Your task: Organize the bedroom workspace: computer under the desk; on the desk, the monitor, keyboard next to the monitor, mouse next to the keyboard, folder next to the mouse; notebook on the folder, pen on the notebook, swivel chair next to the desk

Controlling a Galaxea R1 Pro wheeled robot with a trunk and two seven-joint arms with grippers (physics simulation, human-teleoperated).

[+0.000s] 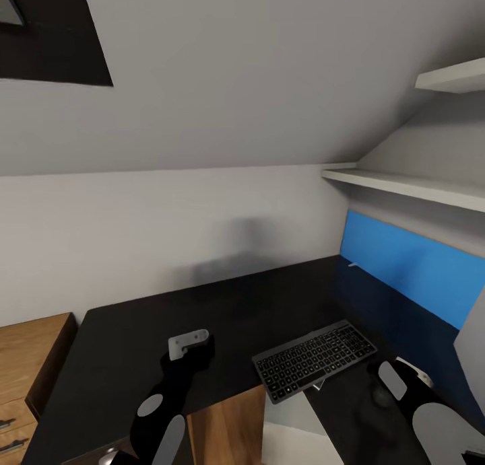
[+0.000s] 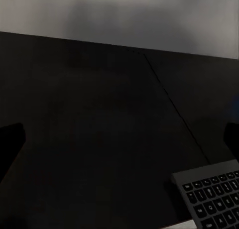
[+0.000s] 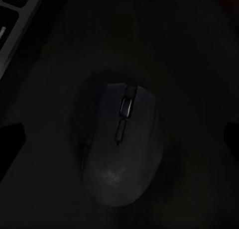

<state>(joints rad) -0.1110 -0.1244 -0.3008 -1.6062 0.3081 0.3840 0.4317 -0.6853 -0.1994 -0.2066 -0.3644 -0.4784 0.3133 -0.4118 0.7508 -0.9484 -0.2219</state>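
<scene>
The slim black keyboard (image 1: 314, 359) lies on the black desk (image 1: 135, 357) near its inner corner; it also shows in the left wrist view (image 2: 209, 196) and the right wrist view (image 3: 17, 15). A dark mouse (image 3: 124, 149) rests on the desk to the keyboard's right (image 1: 380, 396). My right gripper (image 1: 403, 379) hovers open just above the mouse, one fingertip on each side and apart from it. My left gripper (image 1: 192, 344) is open and empty over bare desk to the left of the keyboard. A bright blue upright panel (image 1: 411, 270) stands at the desk's right; I cannot tell if it is the monitor.
A light wood cabinet (image 1: 30, 371) adjoins the desk's left end. White shelves (image 1: 404, 182) hang above the blue panel under a sloped ceiling. A pale grey slab (image 1: 473, 357) cuts in at the right edge. Wood floor (image 1: 225, 428) shows below the desk's inner corner.
</scene>
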